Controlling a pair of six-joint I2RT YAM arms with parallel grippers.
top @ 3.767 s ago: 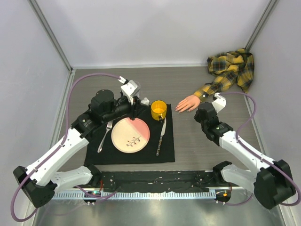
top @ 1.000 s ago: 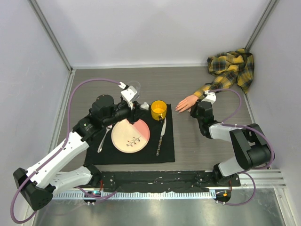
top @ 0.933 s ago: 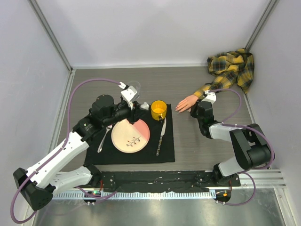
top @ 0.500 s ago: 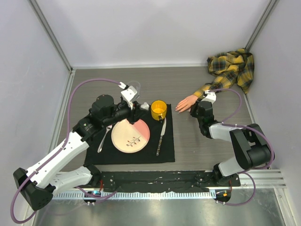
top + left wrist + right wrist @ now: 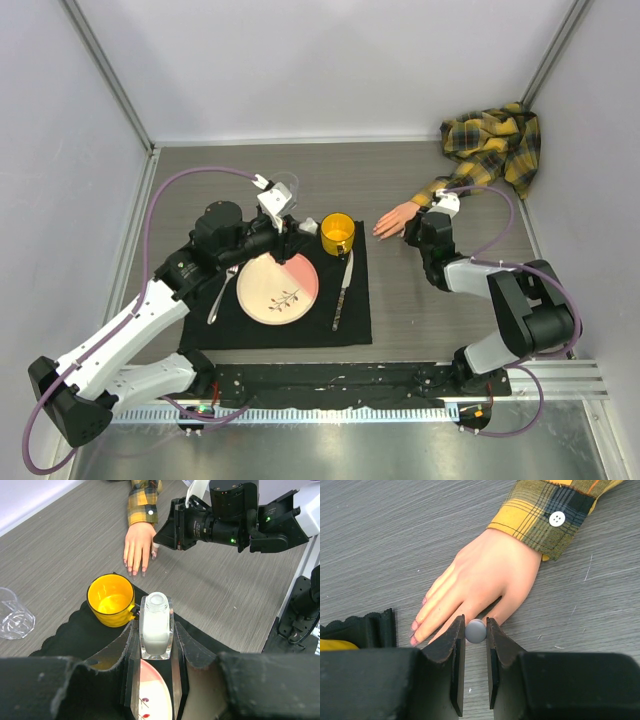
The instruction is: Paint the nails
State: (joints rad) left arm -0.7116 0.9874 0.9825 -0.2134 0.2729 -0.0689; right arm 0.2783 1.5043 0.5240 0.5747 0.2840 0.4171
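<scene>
A pale mannequin hand (image 5: 485, 575) in a yellow-and-black plaid sleeve (image 5: 550, 515) lies palm down on the grey table; its nails (image 5: 413, 625) look pinkish. My right gripper (image 5: 475, 624) is shut on a small round grey cap (image 5: 475, 631), at the tip of the thumb. Whatever hangs below the cap is hidden. In the top view that gripper (image 5: 414, 233) sits beside the hand (image 5: 398, 219). My left gripper (image 5: 155, 626) is shut on an uncapped clear bottle of white liquid (image 5: 156, 636), held above the black mat near the mug.
On a black mat (image 5: 350, 322) lie a pink-and-cream plate (image 5: 277, 285), a fork (image 5: 223, 288), a knife (image 5: 342, 290) and a yellow mug (image 5: 338, 233). A clear plastic cup (image 5: 15, 620) stands left of the mug. The rest of the plaid shirt (image 5: 495, 140) is bunched in the far right corner.
Since the oldest frame my right arm has folded in and brought its gripper up against the mannequin hand. Over the last second nothing has visibly moved.
</scene>
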